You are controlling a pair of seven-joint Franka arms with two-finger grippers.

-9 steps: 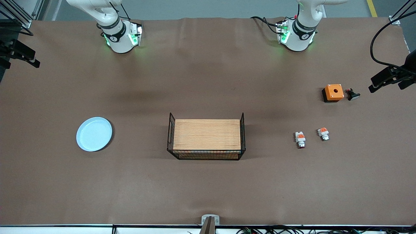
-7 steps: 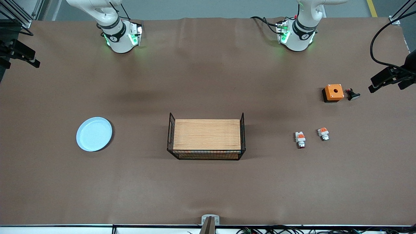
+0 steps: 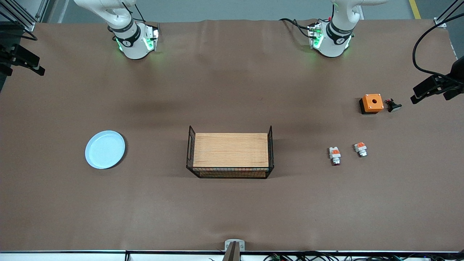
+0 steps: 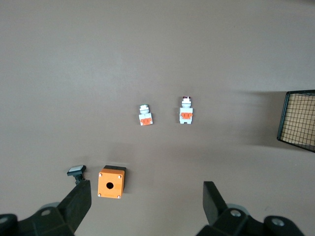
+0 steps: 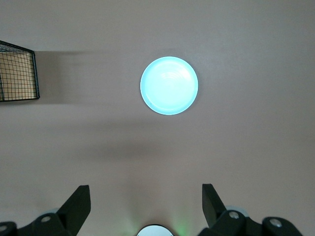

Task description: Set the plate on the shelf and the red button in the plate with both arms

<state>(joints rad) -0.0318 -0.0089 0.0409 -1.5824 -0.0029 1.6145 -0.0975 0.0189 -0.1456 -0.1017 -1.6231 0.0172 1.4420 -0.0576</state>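
The plate (image 3: 105, 149) lies on the table (image 3: 232, 210) toward the right arm's end, unmoved since the earlier frames. The red button (image 3: 335, 155) lies toward the left arm's end, beside a similar capless unit (image 3: 360, 149), also unmoved. Left tool (image 4: 145, 201) hangs open over the orange box (image 4: 110, 182); right tool (image 5: 145, 201) hangs open, empty, over bare table near its base, the plate lying well clear of it.

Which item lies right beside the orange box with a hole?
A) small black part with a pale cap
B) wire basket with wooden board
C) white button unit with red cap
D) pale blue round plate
A: the small black part with a pale cap lies right beside the orange box with a hole, toward the left arm's end of the table.
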